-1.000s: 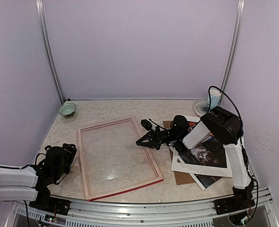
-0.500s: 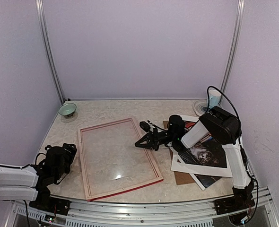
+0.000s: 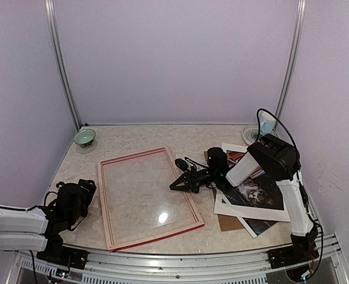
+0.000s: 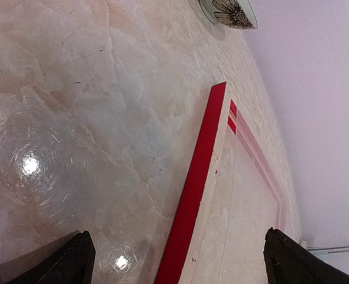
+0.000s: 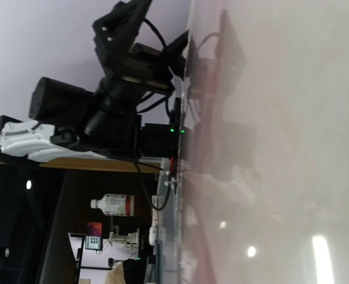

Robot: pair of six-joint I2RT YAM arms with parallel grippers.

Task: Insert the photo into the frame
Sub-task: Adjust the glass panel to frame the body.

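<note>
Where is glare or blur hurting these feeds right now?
Top external: sharp, with one bright lamp spot inside the frame. Left wrist: crisp, two round lamp reflections on the glossy table, red edge readable. Right wrist: worst, the surface is a washed-out sheen with mirror images and soft detail.

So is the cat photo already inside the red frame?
No, the photo lies off to the right of the frame, and only the table shows through the frame's opening.

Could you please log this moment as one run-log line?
right gripper: closed, empty, by frame right edge | left gripper: open | photo: in pile, outside frame
</note>
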